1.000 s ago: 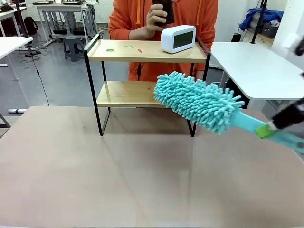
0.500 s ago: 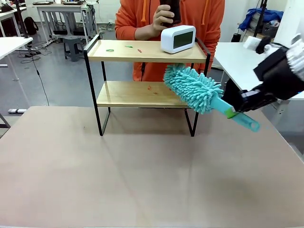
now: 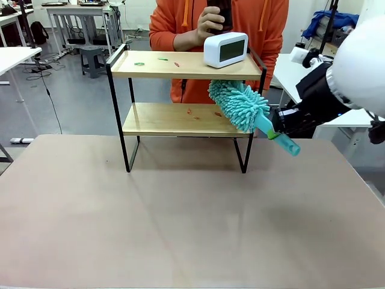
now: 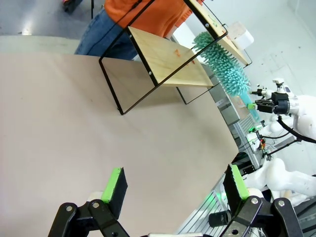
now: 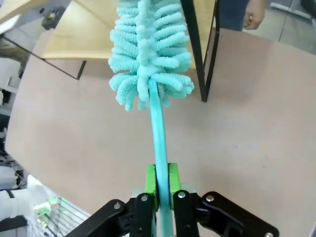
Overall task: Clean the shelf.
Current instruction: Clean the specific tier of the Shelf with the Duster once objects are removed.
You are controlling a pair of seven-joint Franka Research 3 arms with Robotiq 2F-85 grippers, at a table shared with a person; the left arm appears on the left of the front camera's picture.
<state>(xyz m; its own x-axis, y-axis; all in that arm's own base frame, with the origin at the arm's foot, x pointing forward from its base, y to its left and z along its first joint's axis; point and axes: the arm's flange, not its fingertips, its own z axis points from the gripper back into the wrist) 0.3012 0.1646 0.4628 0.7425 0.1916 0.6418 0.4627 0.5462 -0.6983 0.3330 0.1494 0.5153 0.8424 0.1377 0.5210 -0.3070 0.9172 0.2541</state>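
Note:
The shelf (image 3: pixel 180 65) stands at the table's far side, its two wooden boards in a black frame. Small green and red scraps (image 3: pixel 139 63) lie on the top board, and red scraps (image 3: pixel 189 111) on the lower one. My right gripper (image 3: pixel 275 131) is shut on the handle of a teal fluffy duster (image 3: pixel 239 105). The duster's head sits at the shelf's right end, between the boards. The right wrist view shows the right gripper (image 5: pixel 160 185) clamped on the handle, with the duster (image 5: pixel 148 44) over the lower board (image 5: pixel 84 34). My left gripper (image 4: pixel 175 183) hangs open above the table, holding nothing.
A white digital clock (image 3: pixel 225 49) stands on the right of the top board. A person in an orange hoodie (image 3: pixel 264 24) stands behind the shelf, holding a phone. The brown table (image 3: pixel 180 211) spreads out in front. A white table (image 3: pixel 301 75) stands to the right.
My right arm has swung the duster from the table's right side down and back to the shelf's right end. Its head now points between the boards.

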